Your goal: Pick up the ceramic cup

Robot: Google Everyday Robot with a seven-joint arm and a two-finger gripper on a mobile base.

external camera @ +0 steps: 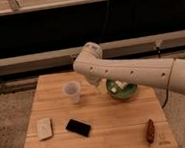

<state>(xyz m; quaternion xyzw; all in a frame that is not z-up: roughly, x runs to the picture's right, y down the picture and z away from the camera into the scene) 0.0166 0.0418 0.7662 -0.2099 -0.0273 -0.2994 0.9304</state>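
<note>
The ceramic cup (72, 91) is small, whitish and handleless. It stands upright on the wooden table (107, 132), left of centre toward the back. My white arm reaches in from the right across the back of the table. My gripper (98, 85) hangs under the arm's rounded end, between the cup and the dark green bowl (122, 91). It is a short way to the right of the cup, not touching it, and the arm largely hides it.
The green bowl holds something pale. A black phone (78, 127) and a pale folded cloth or sponge (44, 128) lie at the front left. A brown oblong object (150, 131) lies at the front right. A dark bench and wall run behind the table.
</note>
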